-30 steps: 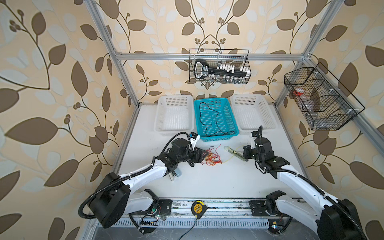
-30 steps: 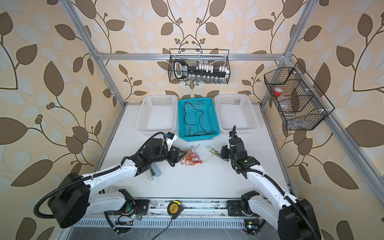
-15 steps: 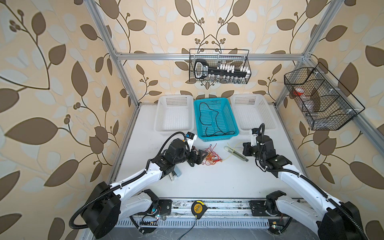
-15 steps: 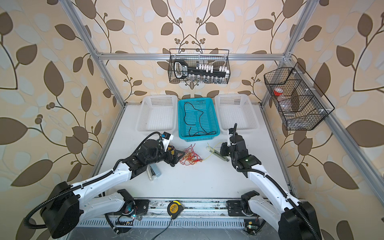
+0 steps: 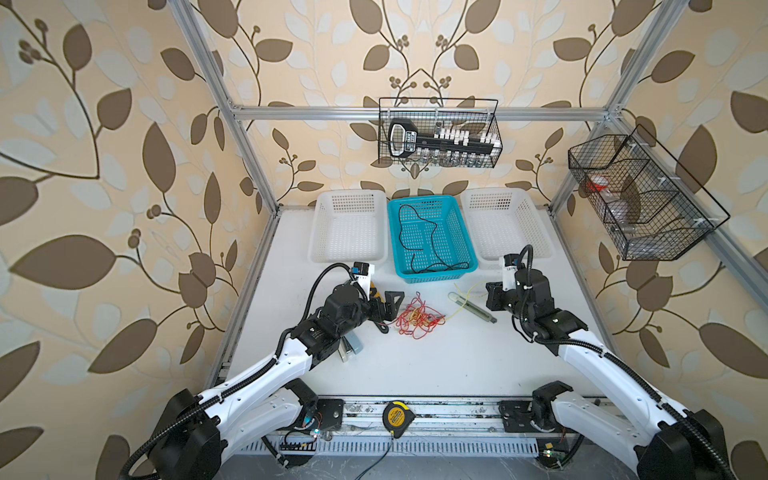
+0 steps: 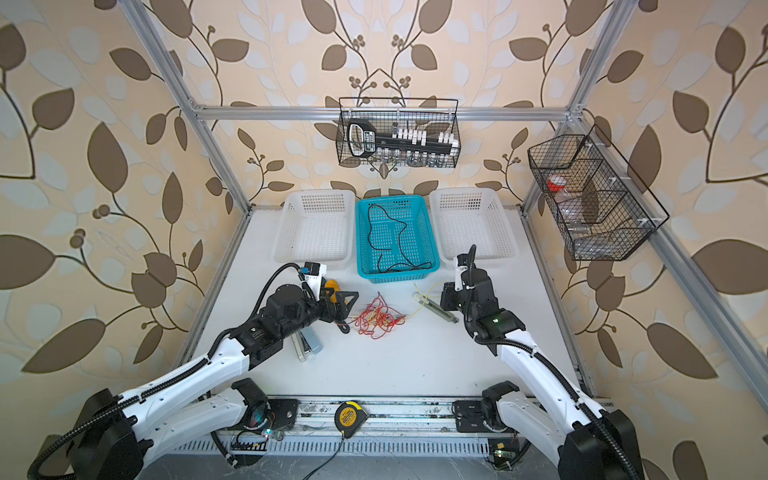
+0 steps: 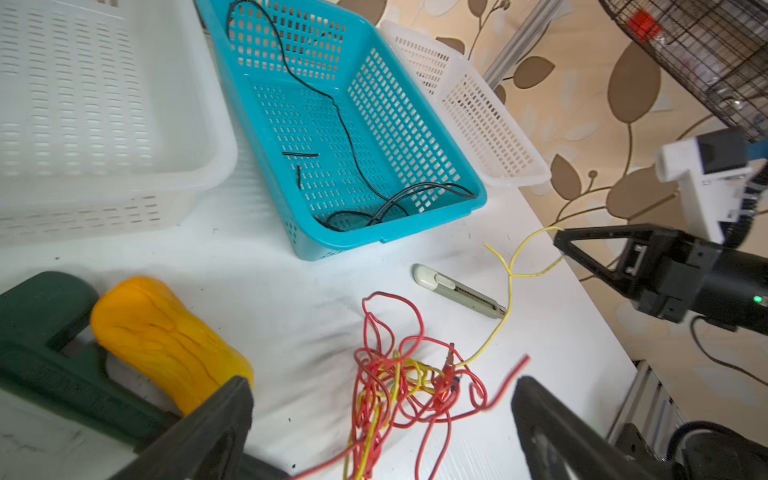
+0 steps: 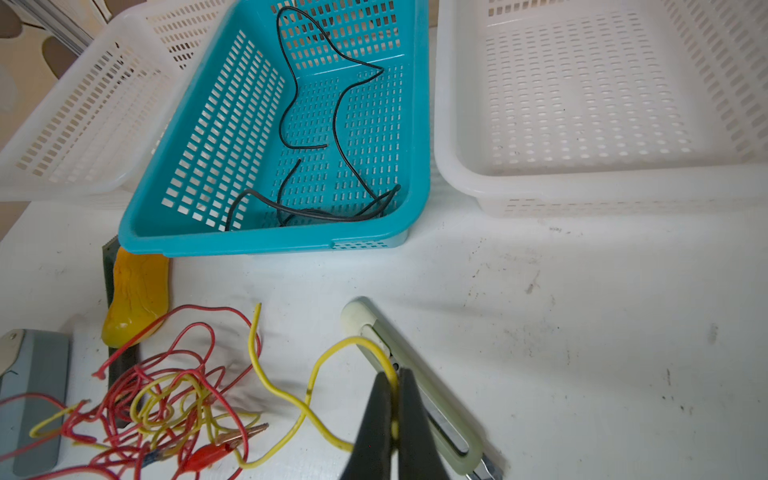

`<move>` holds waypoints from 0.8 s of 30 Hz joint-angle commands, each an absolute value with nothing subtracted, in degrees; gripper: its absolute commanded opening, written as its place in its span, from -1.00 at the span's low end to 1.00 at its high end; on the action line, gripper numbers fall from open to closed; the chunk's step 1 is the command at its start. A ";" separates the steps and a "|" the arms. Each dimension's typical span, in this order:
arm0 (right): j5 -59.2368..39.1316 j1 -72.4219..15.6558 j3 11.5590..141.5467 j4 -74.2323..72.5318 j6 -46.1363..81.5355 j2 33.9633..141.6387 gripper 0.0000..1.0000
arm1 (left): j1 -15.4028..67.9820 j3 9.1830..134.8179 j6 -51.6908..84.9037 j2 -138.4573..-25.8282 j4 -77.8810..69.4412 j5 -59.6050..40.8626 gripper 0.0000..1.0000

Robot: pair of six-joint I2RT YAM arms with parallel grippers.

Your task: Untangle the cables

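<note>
The right gripper [image 8: 392, 386] pinches the yellow cable [image 8: 351, 340], probably to draw it from the mid-frame tangle [image 5: 415, 320] facing the spread left gripper [image 7: 380, 388].

Both fingers [image 7: 216, 428] of my left gripper [image 7: 382, 384] run off the picture's edge. So does the part of the cables [image 7: 440, 382] farthest from the blue basket [image 7: 374, 241]. One red end by a finger is just a blur. The green and orange tool [image 7: 158, 332] beside the basket sits partly behind a finger.

A bit of the yellow cable [image 8: 353, 339] hides between the pressed-together fingers of my right gripper [image 8: 392, 376]. They also cover part of the knife [image 8: 451, 428]. The gray box [image 8: 33, 395] is cut off by the edge. In a top view my left arm hides part of it [image 5: 352, 350].
</note>
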State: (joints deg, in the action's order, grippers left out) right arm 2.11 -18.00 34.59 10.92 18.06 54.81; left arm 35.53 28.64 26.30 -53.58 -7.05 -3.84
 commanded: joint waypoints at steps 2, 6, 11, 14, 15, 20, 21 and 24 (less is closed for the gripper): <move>0.77 -18.36 37.68 11.76 16.88 53.55 -0.96 | 35.40 27.75 25.28 -51.64 -6.59 -3.43 0.98; -1.05 -18.49 38.44 11.87 17.03 55.11 -0.97 | 36.66 30.83 20.21 -54.13 -2.95 -7.79 0.98; -1.05 -19.60 38.65 11.17 17.65 55.23 -0.97 | 42.25 35.79 16.11 -61.10 0.12 -5.85 0.94; -1.48 -19.83 38.59 10.82 17.79 55.14 -0.97 | 44.97 38.37 14.76 -66.23 0.65 -4.86 0.82; -1.49 -19.95 38.69 10.85 17.84 55.20 -0.97 | 45.51 39.13 14.53 -67.89 0.76 -4.54 0.77; -1.49 -20.05 38.76 11.21 17.67 55.24 -0.97 | 45.97 41.14 14.06 -72.61 1.11 -2.43 0.37; -1.43 -20.05 38.72 11.16 17.71 55.13 -0.97 | 46.10 41.22 13.97 -73.24 0.91 -2.18 0.30; -1.32 -20.06 38.59 10.99 17.84 55.04 -0.97 | 46.21 41.72 14.06 -74.86 0.29 -1.98 0.06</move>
State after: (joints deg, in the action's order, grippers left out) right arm -0.67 -19.77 37.23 10.94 17.93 55.18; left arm 45.80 39.13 15.03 -74.24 0.75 -3.68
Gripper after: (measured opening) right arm 0.048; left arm 0.545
